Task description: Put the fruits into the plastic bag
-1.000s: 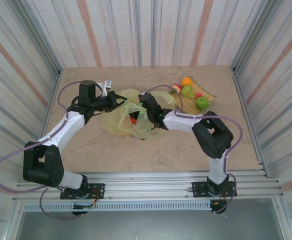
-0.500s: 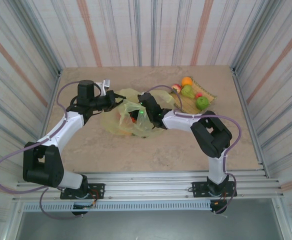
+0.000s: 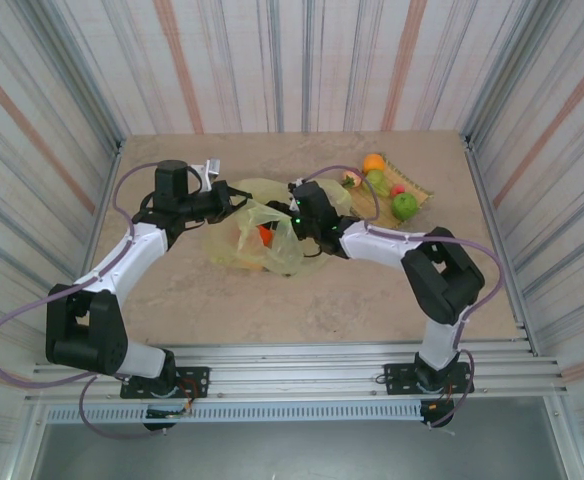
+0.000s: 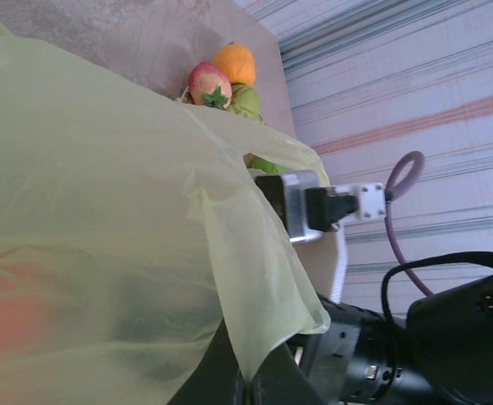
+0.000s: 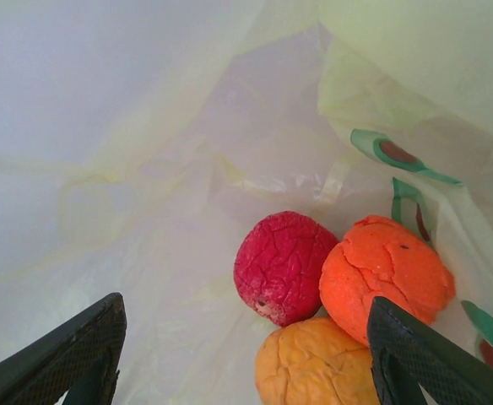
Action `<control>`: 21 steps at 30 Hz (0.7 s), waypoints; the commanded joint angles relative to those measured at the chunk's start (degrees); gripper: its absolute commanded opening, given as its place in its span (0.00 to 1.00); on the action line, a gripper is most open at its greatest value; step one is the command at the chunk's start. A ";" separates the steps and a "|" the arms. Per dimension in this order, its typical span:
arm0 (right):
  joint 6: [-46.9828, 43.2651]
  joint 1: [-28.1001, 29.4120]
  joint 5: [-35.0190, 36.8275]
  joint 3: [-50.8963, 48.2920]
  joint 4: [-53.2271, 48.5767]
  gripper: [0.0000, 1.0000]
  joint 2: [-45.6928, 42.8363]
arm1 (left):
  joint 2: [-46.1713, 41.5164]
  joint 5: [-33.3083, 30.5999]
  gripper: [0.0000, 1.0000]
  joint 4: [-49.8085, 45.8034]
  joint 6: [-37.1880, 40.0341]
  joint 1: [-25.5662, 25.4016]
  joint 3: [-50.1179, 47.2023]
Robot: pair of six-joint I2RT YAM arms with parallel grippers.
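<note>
The yellow-green plastic bag [image 3: 272, 250] lies mid-table, its mouth held up. My left gripper [image 3: 236, 198] is shut on the bag's rim [image 4: 255, 337], pinching a fold of film between the fingers [image 4: 248, 396]. My right gripper [image 3: 284, 222] reaches into the mouth and stands open [image 5: 245, 316], holding nothing. Beyond its fingertips, inside the bag [image 5: 145, 169], lie a red fruit [image 5: 284, 266], an orange-red fruit [image 5: 386, 270] and a yellow-orange fruit [image 5: 314, 363]. Outside the bag sit an orange fruit [image 3: 374, 162], a pinkish one [image 3: 352, 178], a green one [image 3: 377, 184] and another green one [image 3: 404, 206].
The loose fruits rest on a tan woven mat [image 3: 419, 190] at the back right. Striped walls close in the table on three sides. The metal rail [image 3: 292, 360] with both arm bases runs along the near edge.
My left gripper has kept the bag's rim in place. The right arm has shifted a little, its gripper staying in the bag's mouth.
</note>
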 commanded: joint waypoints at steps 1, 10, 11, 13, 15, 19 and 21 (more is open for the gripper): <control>-4.09 -1.28 0.42 -1.73 -4.43 0.74 -4.77 | -1.88 0.83 0.00 0.56 0.04 0.52 -0.57; -22.32 -3.04 14.55 -2.35 -27.80 0.75 -17.11 | -1.95 0.76 0.00 0.56 0.21 0.61 -0.41; -24.33 -3.23 15.98 -2.40 -29.68 0.75 -18.62 | -1.85 0.73 0.00 0.49 0.29 0.61 -0.41; -27.45 -3.80 17.51 -2.35 -32.58 0.76 -21.08 | -1.82 0.58 0.00 0.40 0.42 0.61 -0.34; -30.88 -4.70 17.11 -2.50 -34.56 0.77 -24.11 | -1.93 0.55 0.00 0.14 0.71 0.63 -0.23; -39.67 -5.88 12.80 -4.44 -34.34 0.79 -31.04 | -2.20 0.05 0.00 -1.14 1.91 0.61 0.63; -42.80 -7.39 12.01 -4.28 -35.48 0.80 -34.13 | -2.61 -0.66 0.00 -2.09 2.72 0.63 0.85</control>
